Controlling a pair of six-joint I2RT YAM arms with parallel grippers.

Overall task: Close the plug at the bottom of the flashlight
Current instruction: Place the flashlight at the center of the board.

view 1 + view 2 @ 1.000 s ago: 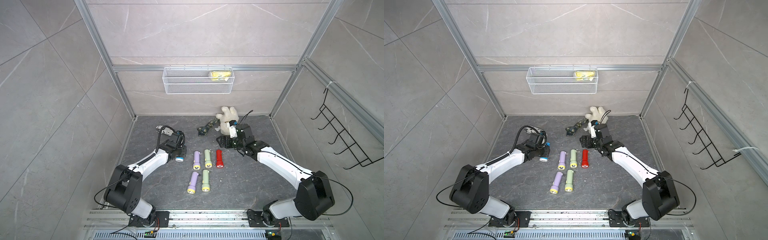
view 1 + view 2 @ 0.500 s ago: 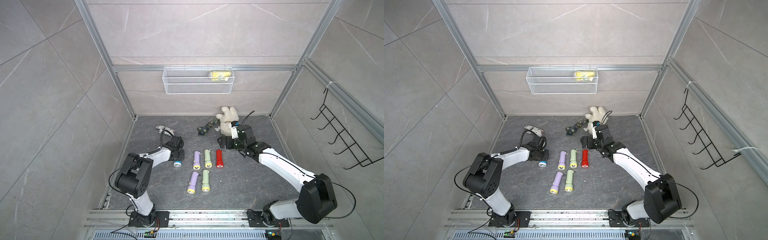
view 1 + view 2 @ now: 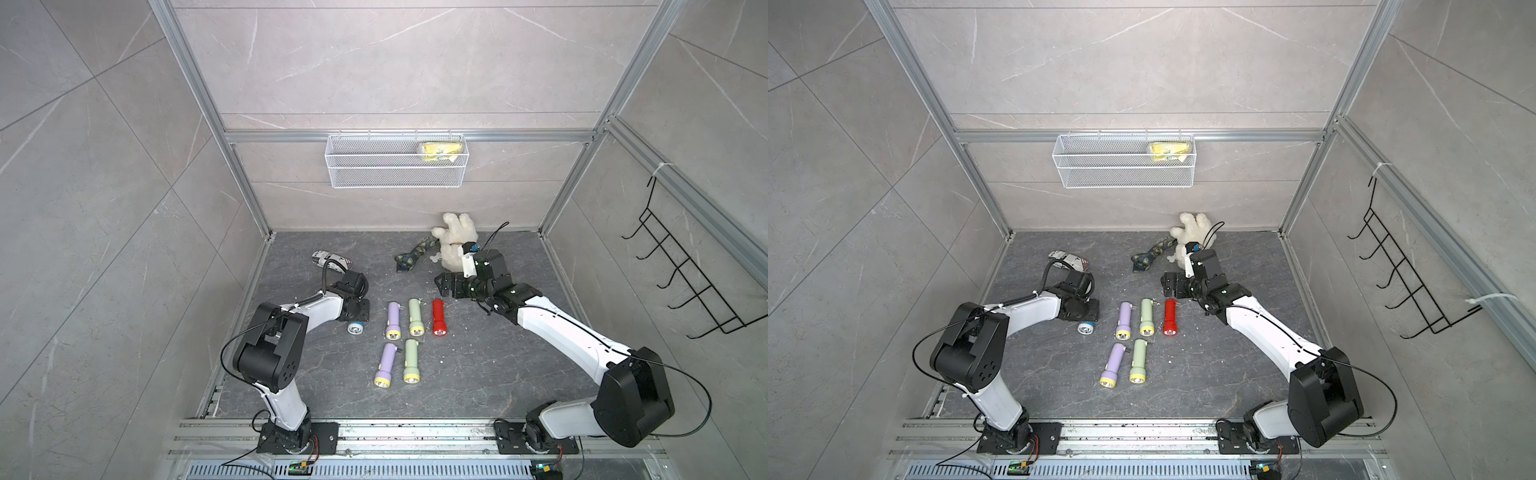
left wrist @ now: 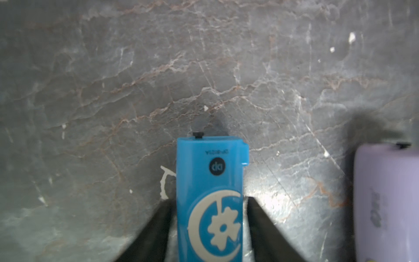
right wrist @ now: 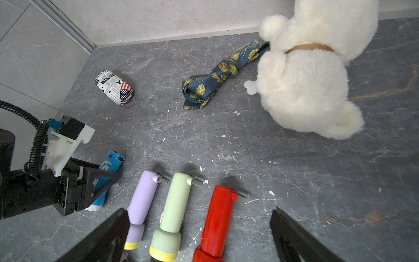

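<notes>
Blue flashlight (image 4: 209, 199) lies between the left gripper's (image 4: 208, 200) jaws, which stand slightly parted beside it, not clamping. The right gripper (image 5: 199, 212) hangs wide open and empty near the red flashlight (image 5: 217, 217).

The blue flashlight (image 4: 209, 192) bears a round dark badge (image 4: 216, 167) with two pale letters, seen upside down, perhaps "dp". The fine print next to it is too small to read. A white crescent-and-flower emblem (image 4: 217, 223) is also printed on its body. Print on the purple flashlight (image 4: 385, 204) is blurred. The newsprint-patterned roll (image 5: 114, 90) shows a bold "Y" beside a stars-and-stripes patch.
</notes>
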